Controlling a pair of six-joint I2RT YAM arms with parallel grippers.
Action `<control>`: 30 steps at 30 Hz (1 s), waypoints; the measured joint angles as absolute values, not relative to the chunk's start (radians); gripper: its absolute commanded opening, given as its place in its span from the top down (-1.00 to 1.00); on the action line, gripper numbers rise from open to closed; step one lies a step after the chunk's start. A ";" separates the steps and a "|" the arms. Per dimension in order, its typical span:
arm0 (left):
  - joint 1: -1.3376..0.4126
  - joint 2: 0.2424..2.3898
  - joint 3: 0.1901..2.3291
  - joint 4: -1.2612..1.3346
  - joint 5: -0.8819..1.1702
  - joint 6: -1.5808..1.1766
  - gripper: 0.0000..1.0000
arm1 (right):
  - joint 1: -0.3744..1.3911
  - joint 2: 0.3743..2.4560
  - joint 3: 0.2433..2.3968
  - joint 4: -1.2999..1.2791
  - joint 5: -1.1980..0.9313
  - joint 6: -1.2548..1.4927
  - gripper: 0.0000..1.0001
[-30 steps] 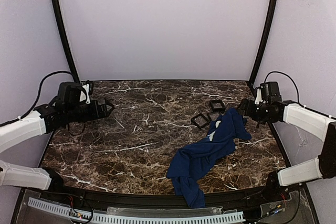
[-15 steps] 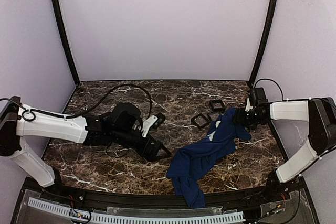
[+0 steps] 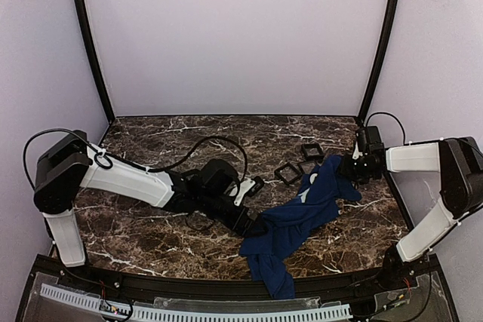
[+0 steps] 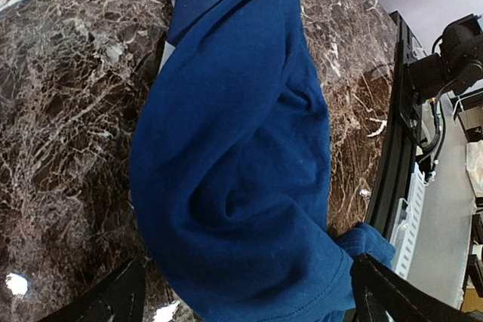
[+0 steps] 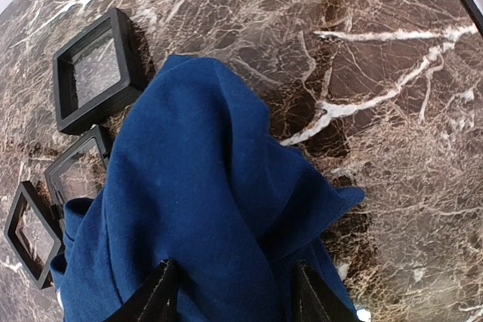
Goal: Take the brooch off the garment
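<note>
Shirt point(image 3: 302, 213) lies bunched in a strip from the tabletop's near edge toward the right edge, far end beside the trays point(image 3: 288, 173). Left gripper point(image 3: 255, 225) jaws are wide open astride the mid fold, holding nothing. Right gripper point(image 5: 240, 295) jaws sit half-closed around the shirt's far end; can't tell if clamped. Brooch can't be made out.

Top view high, wide; both wrist views close above garment point(image 4: 226, 156).
</note>
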State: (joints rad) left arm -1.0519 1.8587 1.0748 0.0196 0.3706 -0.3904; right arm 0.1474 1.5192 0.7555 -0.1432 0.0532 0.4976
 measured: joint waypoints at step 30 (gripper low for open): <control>-0.947 1.696 1.054 -0.037 0.190 -0.508 0.97 | 0.167 1.031 0.880 -0.331 -0.136 0.382 1.00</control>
